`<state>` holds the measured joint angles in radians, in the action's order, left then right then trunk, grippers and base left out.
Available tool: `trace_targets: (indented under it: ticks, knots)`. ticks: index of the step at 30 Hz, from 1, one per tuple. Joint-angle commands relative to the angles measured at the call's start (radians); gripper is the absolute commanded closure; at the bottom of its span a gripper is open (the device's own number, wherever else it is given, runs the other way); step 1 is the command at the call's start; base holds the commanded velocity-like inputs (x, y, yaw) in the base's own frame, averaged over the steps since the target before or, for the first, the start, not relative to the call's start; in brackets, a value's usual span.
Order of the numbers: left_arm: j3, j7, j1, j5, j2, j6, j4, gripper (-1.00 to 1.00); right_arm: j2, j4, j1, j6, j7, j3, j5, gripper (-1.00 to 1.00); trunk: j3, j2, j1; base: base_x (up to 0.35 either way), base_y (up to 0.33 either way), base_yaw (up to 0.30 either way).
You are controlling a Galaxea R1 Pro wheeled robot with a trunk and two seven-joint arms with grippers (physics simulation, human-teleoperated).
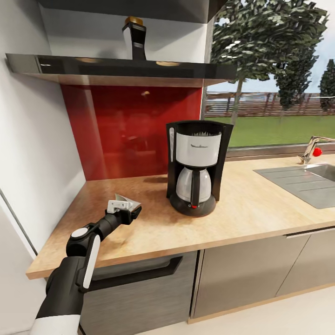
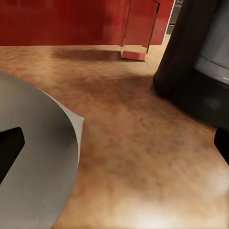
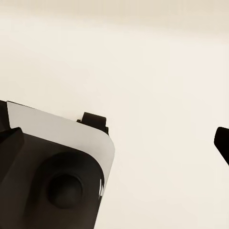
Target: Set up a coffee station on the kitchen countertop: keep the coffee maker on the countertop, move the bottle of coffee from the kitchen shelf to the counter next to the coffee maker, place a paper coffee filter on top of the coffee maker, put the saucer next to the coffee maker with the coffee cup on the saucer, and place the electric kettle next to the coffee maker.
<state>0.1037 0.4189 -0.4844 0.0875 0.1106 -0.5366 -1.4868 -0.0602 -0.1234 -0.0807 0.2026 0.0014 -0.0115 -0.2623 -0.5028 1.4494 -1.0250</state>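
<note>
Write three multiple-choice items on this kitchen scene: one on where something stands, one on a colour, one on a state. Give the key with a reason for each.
1. Where is the bottle of coffee?
A. On the kitchen shelf above the red backsplash
B. On the kitchen countertop beside the coffee maker
C. In the sink

2. What colour is the bottle's cap?
A. Red
B. Gold-yellow
C. White

3. What is the left gripper doing?
A. Hanging with nothing in it
B. Gripping the carafe handle
C. Holding the paper coffee filter over the kitchen countertop

Key:
1. A, the head view shows the bottle up on the shelf, well above the coffee maker.
2. B, the cap on the dark bottle is gold-yellow.
3. A, the jaws are open and hold nothing, left of the machine and apart from it.
</note>
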Motion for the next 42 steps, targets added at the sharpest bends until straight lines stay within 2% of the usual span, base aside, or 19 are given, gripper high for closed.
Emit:
trace_targets:
  ticks: [1,8,11,16,17,20,42]
  knots:
    - [0.003,0.01,-0.001,0.009,0.001,-0.004,-0.001,-1.0,0.0,0.001,-0.001,0.003,0.0,-0.001,-0.003,-1.0,-0.001,0.001,0.0,0.0,0.0,0.0]
    - [0.003,0.01,-0.001,0.009,0.001,-0.004,-0.001,-1.0,0.0,0.001,-0.001,0.003,0.0,-0.001,-0.003,-1.0,-0.001,0.001,0.0,0.0,0.0,0.0]
    - [0.002,0.008,-0.001,0.015,0.011,-0.007,-0.018,-1.0,-0.001,0.001,-0.003,0.003,0.0,-0.001,-0.003,-1.0,-0.001,0.001,0.0,0.0,0.0,0.0]
    - [-0.026,0.005,-0.001,0.042,0.023,-0.015,-0.046,-1.0,-0.001,0.001,-0.005,0.004,0.0,-0.001,-0.003,-1.0,-0.001,0.001,0.0,0.0,0.0,0.0]
    - [-0.039,0.005,-0.001,0.117,0.023,-0.016,-0.052,-1.0,-0.001,0.001,-0.005,0.004,0.0,-0.001,-0.003,-1.0,-0.001,0.001,0.0,0.0,0.0,0.0]
    - [-0.044,0.005,-0.001,0.131,0.024,-0.017,-0.054,-1.0,-0.001,0.001,-0.005,0.004,0.0,-0.001,-0.003,-1.0,-0.001,0.001,0.0,0.0,0.0,0.0]
    - [-0.037,0.004,-0.001,0.138,0.024,-0.019,-0.036,-1.0,-0.002,0.001,-0.005,0.004,0.0,-0.001,-0.004,-1.0,-0.001,0.001,0.0,0.0,0.0,0.0]
